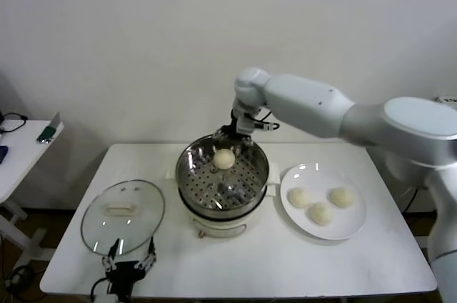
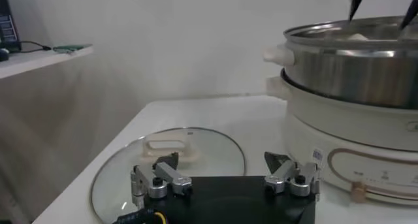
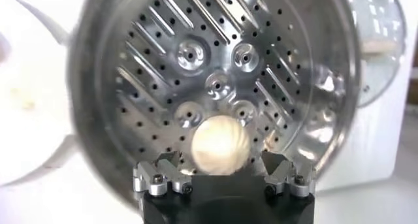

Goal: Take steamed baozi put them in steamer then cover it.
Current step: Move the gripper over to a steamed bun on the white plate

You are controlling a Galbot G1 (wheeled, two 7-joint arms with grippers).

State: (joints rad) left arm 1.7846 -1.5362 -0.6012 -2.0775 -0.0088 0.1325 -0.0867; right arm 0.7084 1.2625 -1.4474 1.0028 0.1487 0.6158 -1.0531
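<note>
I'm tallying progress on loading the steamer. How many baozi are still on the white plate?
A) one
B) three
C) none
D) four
B: three baozi sit on the white plate, while a single one already lies on the perforated tray of the steamer, below the open right pincer.

- A white table [image 1: 250, 260] carried everything.
- The steamer [image 1: 223, 183] stood at its centre.
- The cover [image 1: 123, 215] lay flat to the left.
- A white plate [image 1: 350, 228] sat to the right.
</note>
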